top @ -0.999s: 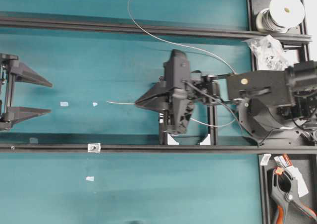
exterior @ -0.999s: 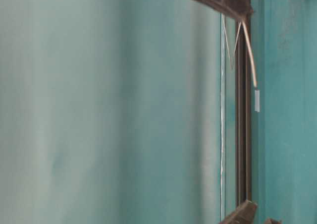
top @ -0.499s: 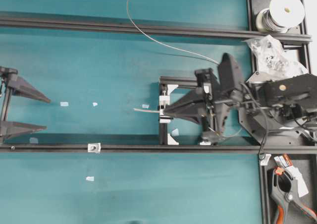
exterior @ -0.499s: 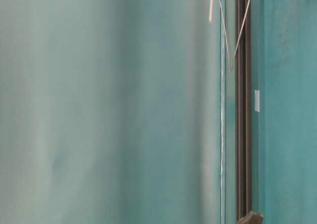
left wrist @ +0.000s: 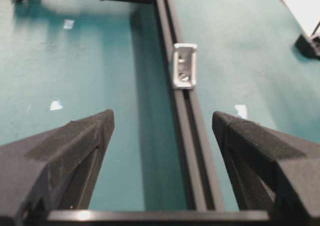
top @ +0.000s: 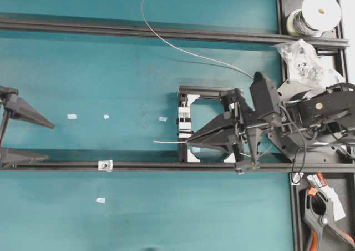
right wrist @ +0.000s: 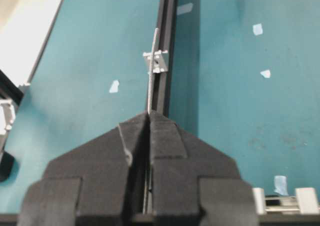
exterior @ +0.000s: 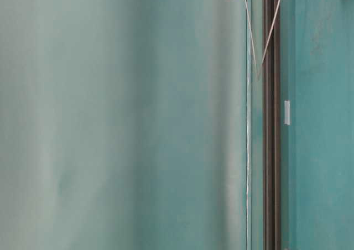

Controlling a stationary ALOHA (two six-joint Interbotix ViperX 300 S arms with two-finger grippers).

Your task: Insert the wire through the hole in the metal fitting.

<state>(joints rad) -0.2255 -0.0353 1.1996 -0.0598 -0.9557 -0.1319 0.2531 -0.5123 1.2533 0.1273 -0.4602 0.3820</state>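
The metal fitting (top: 105, 165) is a tiny silver square on the near black rail (top: 166, 166); the left wrist view shows it (left wrist: 184, 66) ahead with a dark hole (left wrist: 185, 77). My right gripper (top: 189, 146) is shut on the wire (top: 169, 142). A short straight stub sticks out leftward, ending well right of the fitting and just above the rail. In the right wrist view, beyond the gripper (right wrist: 150, 113), the stub (right wrist: 151, 81) lines up with the fitting (right wrist: 158, 62). My left gripper (top: 50, 142) stands open and empty at the far left, its jaws (left wrist: 162, 118) straddling the rail.
The wire loops back over the far rail (top: 166, 33) to the spool (top: 316, 9). A white-and-silver clamp block (top: 184, 123) sits in a black frame behind the right fingers. Tape scraps (top: 71, 116) dot the mat. A parts bag (top: 299, 56) and a clamp tool (top: 321, 220) lie right.
My right gripper has pulled back to the right with the wire and shifted toward the near rail, uncovering the clamp block. The left gripper has drawn slightly further left.
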